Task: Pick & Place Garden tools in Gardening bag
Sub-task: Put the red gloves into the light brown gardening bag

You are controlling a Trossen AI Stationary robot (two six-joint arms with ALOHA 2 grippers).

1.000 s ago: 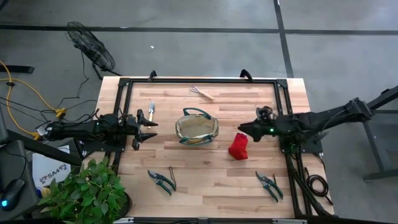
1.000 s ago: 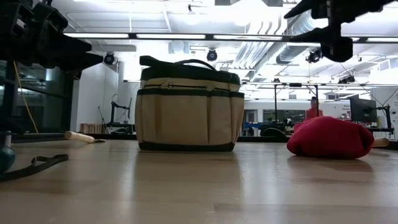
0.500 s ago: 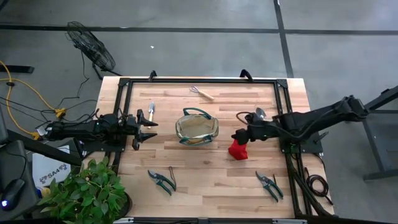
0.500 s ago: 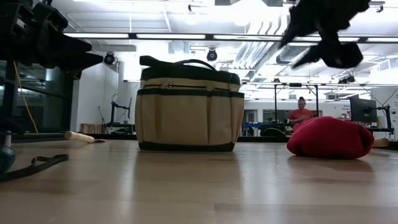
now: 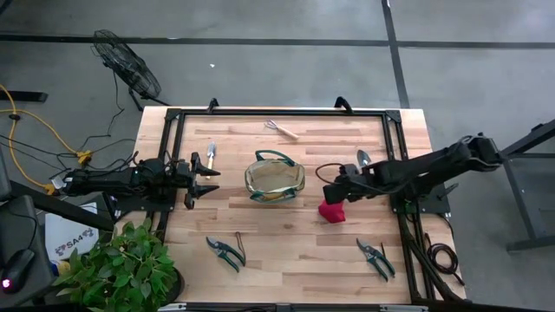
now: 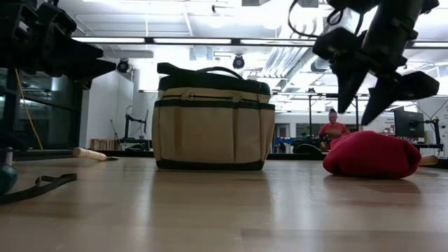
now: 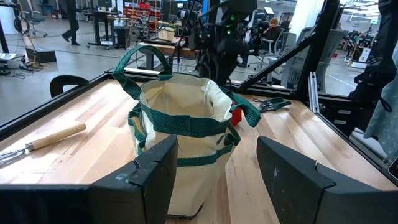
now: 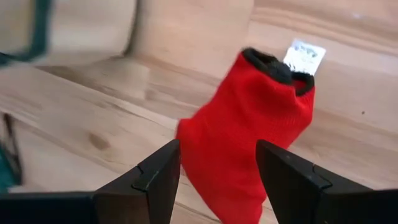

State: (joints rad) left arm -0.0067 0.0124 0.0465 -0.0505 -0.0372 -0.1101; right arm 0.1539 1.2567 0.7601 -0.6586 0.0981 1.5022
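The beige gardening bag (image 5: pixel 274 178) with teal trim stands upright mid-table; it also shows in the low view (image 6: pixel 212 119) and the left wrist view (image 7: pixel 180 130). The red glove (image 5: pixel 332 210) lies flat on the table to its right. My right gripper (image 5: pixel 330 192) is open and points down just above the glove (image 6: pixel 371 154), its fingers over the glove's cuff half (image 8: pixel 249 124) without touching. My left gripper (image 5: pixel 208 180) is open and empty, level, left of the bag.
A trowel (image 5: pixel 211 153) lies far left of the bag and a rake (image 5: pixel 282 129) near the far edge. A second trowel (image 5: pixel 362 159) lies by the right arm. Pruning shears lie near left (image 5: pixel 227 251) and near right (image 5: pixel 375 257). A person sits in the room beyond.
My right gripper has gone down, tipping its fingers downward, and now stands over the red glove. The glove and the bag have stayed where they were.
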